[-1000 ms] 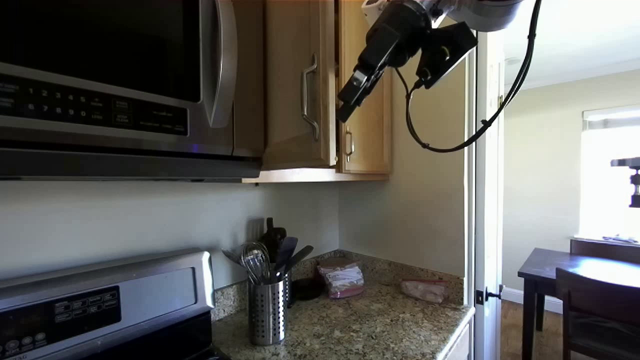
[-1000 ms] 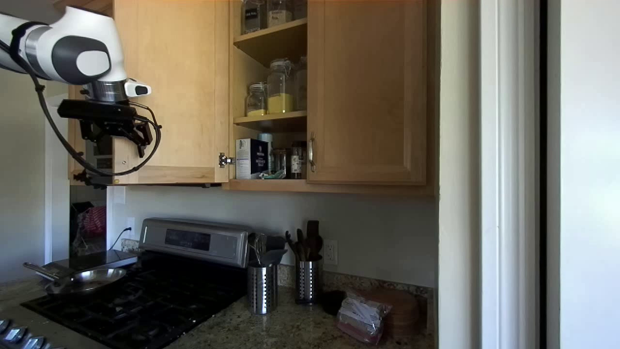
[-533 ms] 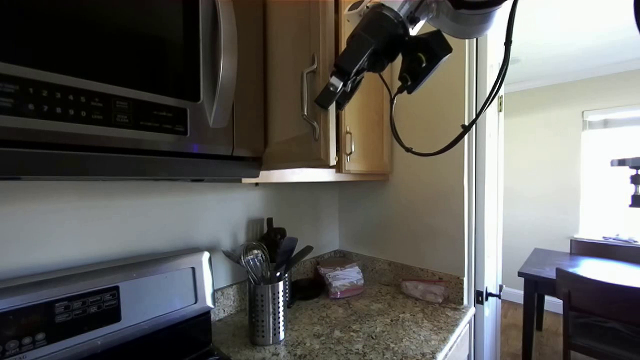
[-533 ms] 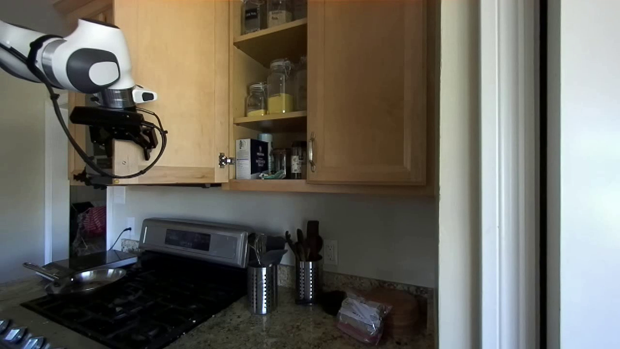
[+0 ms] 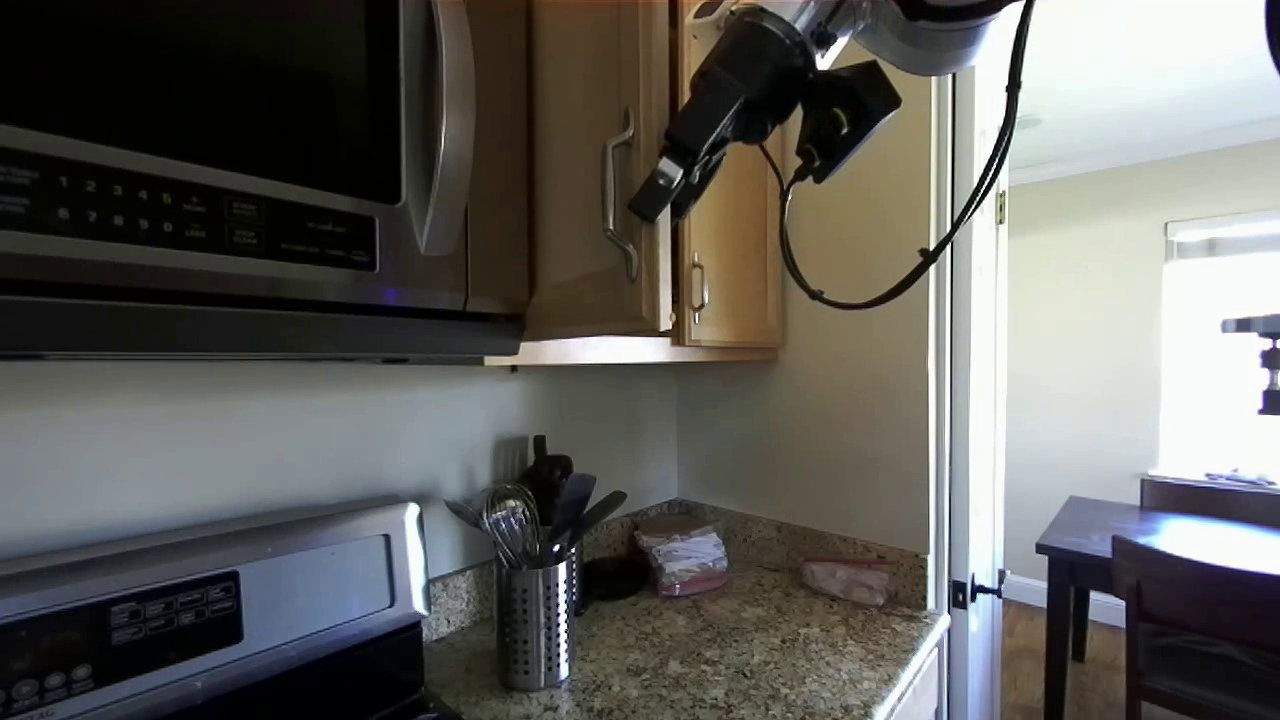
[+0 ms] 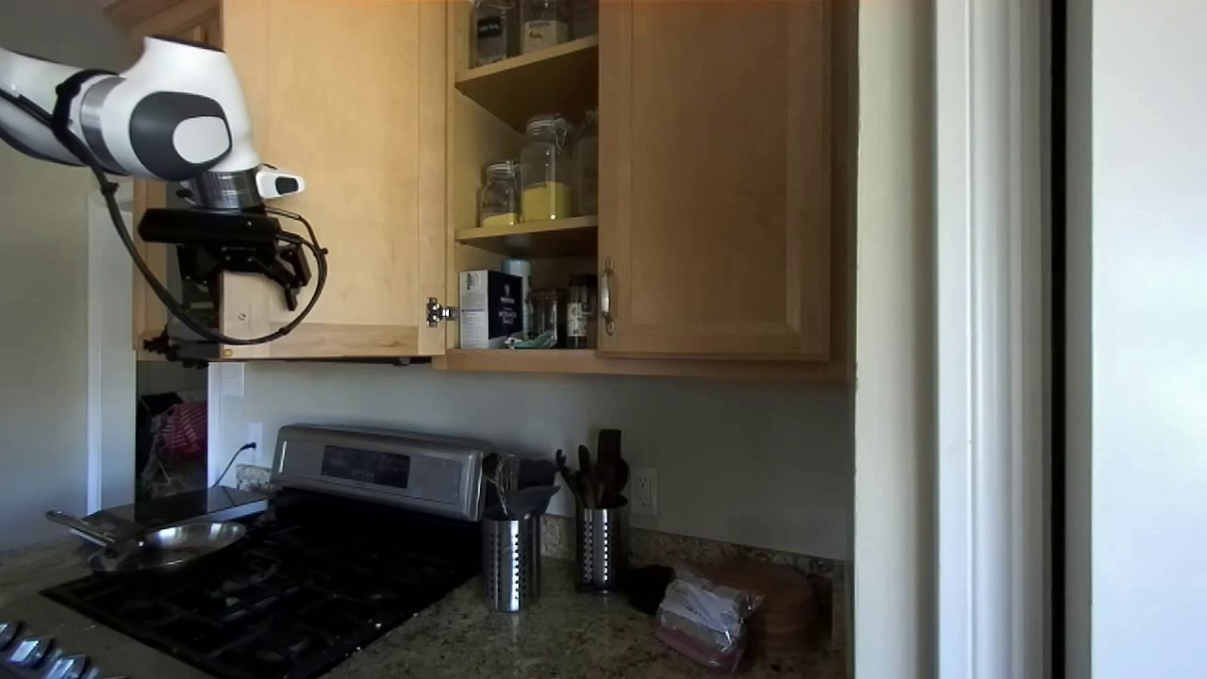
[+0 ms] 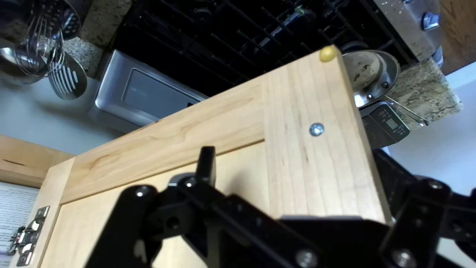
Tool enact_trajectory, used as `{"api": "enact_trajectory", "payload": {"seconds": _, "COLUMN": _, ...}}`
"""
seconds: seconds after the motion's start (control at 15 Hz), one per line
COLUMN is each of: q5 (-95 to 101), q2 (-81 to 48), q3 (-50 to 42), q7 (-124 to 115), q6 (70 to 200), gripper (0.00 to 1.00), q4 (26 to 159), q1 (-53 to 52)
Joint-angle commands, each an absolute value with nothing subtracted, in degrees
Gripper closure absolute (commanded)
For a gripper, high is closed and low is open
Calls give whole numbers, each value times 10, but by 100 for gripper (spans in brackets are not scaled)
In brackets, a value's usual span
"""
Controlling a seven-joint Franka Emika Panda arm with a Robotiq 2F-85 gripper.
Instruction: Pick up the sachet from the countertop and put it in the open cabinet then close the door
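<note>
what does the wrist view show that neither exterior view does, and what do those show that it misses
Only the wrist view: a small display on a black device by the pan, and the slots of a silver metal spatula.

Only outside it: the microwave in an exterior view, glass jars inside the cabinet in an exterior view, and a pinkish bagged pack in both exterior views.

Shared: the open door, the tool by its edge, the stove and the countertop.
</note>
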State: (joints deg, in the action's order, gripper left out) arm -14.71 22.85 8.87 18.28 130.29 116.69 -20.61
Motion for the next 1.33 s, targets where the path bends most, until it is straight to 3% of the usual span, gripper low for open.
{"api": "enact_trajectory", "payload": {"seconds": 0.0, "q5": -100, "q2": 228, "q3": 97, "q7": 153, "q6": 1317, "gripper": 0, "q4": 1170, "q1": -172}}
{"api": "enact_trajectory", "payload": {"seconds": 1.27, "q5": -49, "q2": 281, "q3": 43, "q7": 84, "q6": 1242, "gripper": 0, "q4": 1220, "q1": -77}}
